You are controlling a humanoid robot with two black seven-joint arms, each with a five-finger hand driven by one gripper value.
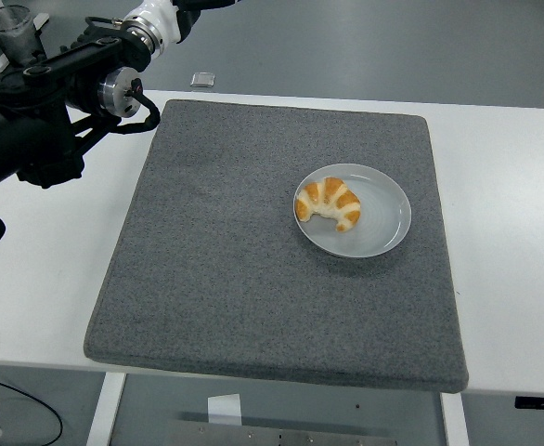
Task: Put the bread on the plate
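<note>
Bread (pixel 329 203): one, on one plate (pixel 383 227), grey mat (pixel 253 279).

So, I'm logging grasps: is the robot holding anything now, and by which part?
Cannot be told: the left arm is raised, its hand mostly out of frame. The bread lies free on the plate.

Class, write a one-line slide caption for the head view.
Croissant lies on the grey plate on the mat; left arm raised at upper left.

A white table (pixel 513 186) under a grey mat (pixel 253 279); grey floor (pixel 393 46) behind, perhaps concrete
</note>
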